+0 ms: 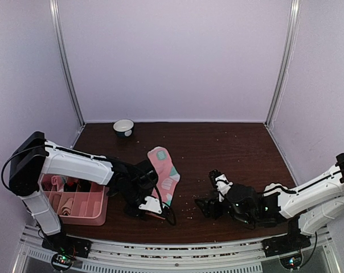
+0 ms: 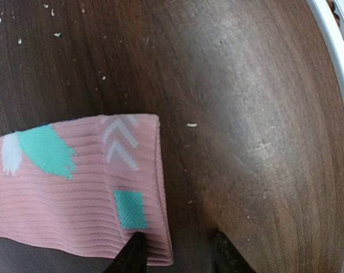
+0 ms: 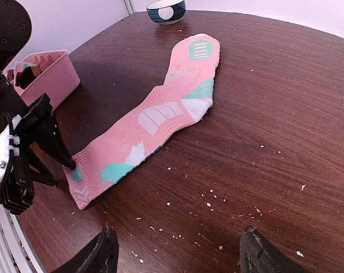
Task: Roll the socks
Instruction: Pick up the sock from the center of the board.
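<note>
A long pink sock with mint-green patches lies flat on the dark table, toe toward the back, cuff toward me. In the left wrist view its cuff fills the lower left. My left gripper stands at the cuff's corner, jaws apart. One finger rests on the cuff's edge and the other on bare wood. In the right wrist view the whole sock shows. My right gripper hovers open to the sock's right, with only crumb-strewn table between its fingers.
A pink divided tray with small items stands at the near left, close to the left arm. A small dark bowl sits at the back by the wall. White crumbs are scattered over the table.
</note>
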`<state>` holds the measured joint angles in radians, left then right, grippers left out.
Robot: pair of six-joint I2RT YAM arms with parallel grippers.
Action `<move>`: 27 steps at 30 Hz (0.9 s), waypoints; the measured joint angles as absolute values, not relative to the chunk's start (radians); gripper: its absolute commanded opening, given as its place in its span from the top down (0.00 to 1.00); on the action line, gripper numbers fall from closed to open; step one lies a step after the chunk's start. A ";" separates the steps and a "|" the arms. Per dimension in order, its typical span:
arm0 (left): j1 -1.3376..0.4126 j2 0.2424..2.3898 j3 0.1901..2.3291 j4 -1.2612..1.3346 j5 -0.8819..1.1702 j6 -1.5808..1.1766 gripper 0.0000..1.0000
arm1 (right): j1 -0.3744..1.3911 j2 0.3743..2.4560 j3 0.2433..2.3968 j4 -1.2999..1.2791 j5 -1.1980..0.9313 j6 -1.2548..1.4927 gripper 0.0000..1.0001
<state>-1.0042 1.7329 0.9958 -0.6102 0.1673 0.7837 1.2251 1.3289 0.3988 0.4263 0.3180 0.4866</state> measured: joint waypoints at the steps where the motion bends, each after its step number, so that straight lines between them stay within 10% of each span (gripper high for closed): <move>1: -1.005 1.733 0.996 -0.604 0.163 0.784 0.62 | 1.228 1.329 0.399 0.427 0.316 0.482 0.27; 13: -1.006 1.760 1.016 -0.562 0.091 0.781 1.00 | 1.273 1.329 0.370 0.505 0.289 0.387 0.37; 27: -0.980 1.812 1.199 -0.798 0.245 0.738 1.00 | 1.396 1.431 0.405 0.459 0.286 0.154 0.31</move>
<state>-0.9802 1.8122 1.1992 -0.7979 0.2447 0.7383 1.3964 1.4315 0.4046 0.4587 0.2859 0.1535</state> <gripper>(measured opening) 0.006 0.696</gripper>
